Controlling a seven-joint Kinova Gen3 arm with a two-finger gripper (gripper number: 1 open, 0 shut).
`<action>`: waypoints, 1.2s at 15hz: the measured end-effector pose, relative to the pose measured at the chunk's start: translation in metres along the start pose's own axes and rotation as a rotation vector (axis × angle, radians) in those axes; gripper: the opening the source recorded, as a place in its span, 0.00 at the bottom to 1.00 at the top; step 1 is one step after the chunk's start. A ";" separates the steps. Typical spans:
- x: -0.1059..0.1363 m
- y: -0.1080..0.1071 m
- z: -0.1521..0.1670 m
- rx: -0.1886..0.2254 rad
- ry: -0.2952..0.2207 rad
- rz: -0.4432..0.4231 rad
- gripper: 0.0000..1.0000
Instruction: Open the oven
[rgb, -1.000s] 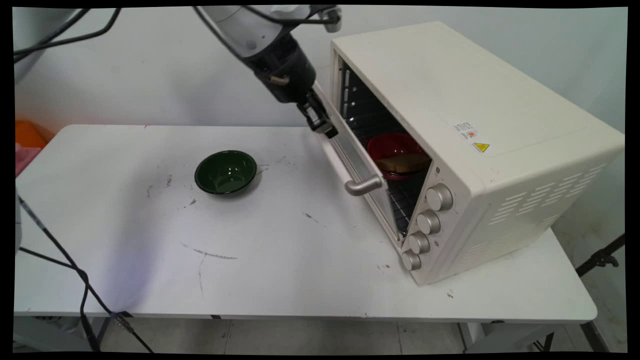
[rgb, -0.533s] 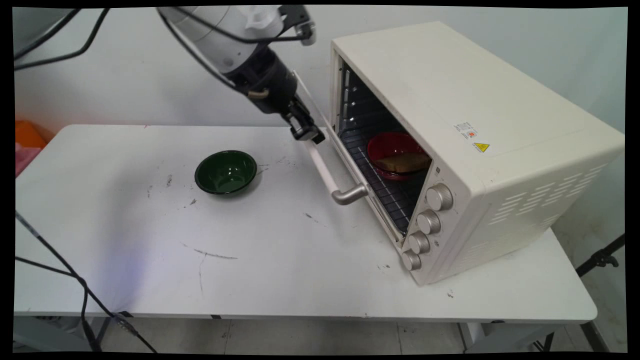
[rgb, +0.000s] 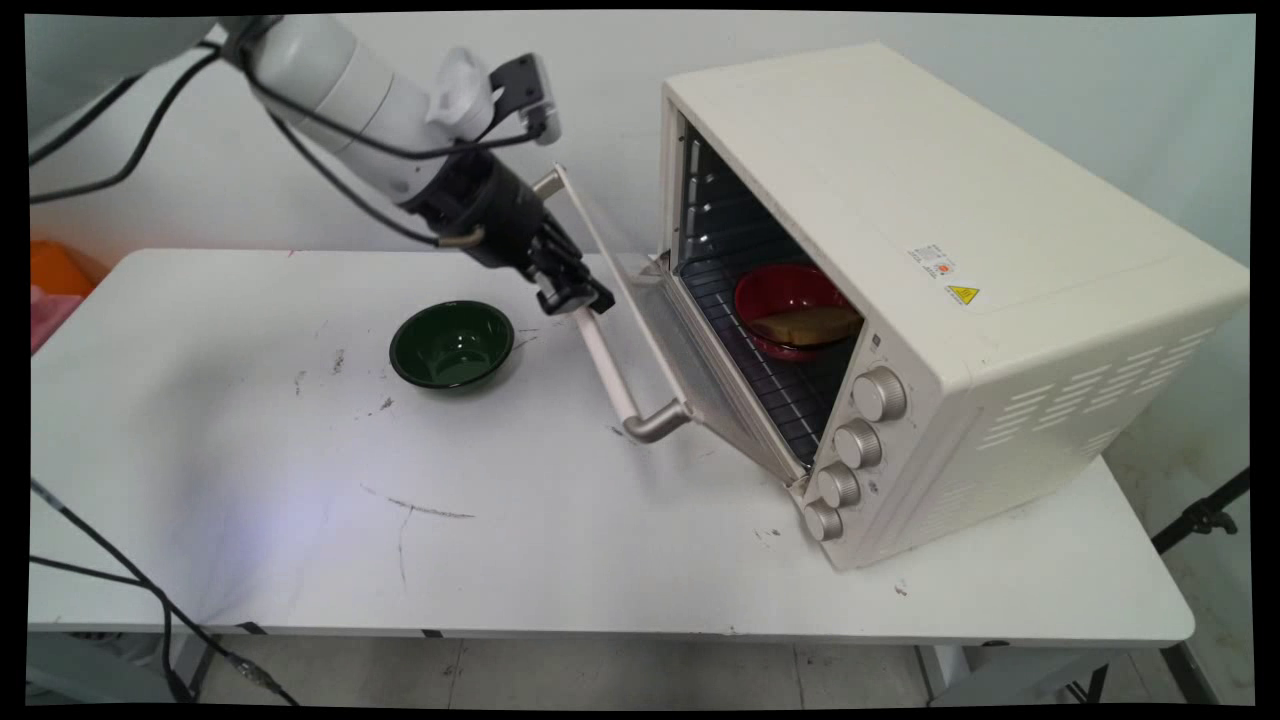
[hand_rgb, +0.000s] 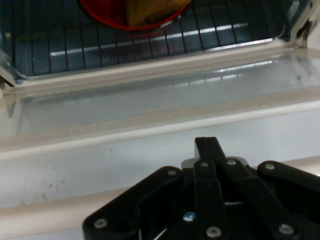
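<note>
Oven door handle, a cream bar with metal end brackets (rgb: 610, 365), sits against the closed black two-finger gripper (rgb: 578, 298) near its far end. Beyond the gripper, the glass-paned drop-down door (rgb: 665, 330) hangs roughly half lowered from the cream toaster oven (rgb: 950, 300); inside, a red bowl holding a brown bread piece (rgb: 800, 312) rests on the wire rack. A dark green bowl (rgb: 451, 344) stands just beside the gripper's near side. Risk: the closed fingers may slip from the bar, dropping the door. Since one second ago, the door has swung further down.
</note>
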 end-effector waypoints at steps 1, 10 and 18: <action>-0.007 -0.001 0.002 -0.003 0.008 0.000 0.00; -0.073 -0.008 0.024 -0.021 0.088 0.003 0.00; -0.115 -0.008 0.042 -0.037 0.137 -0.012 0.00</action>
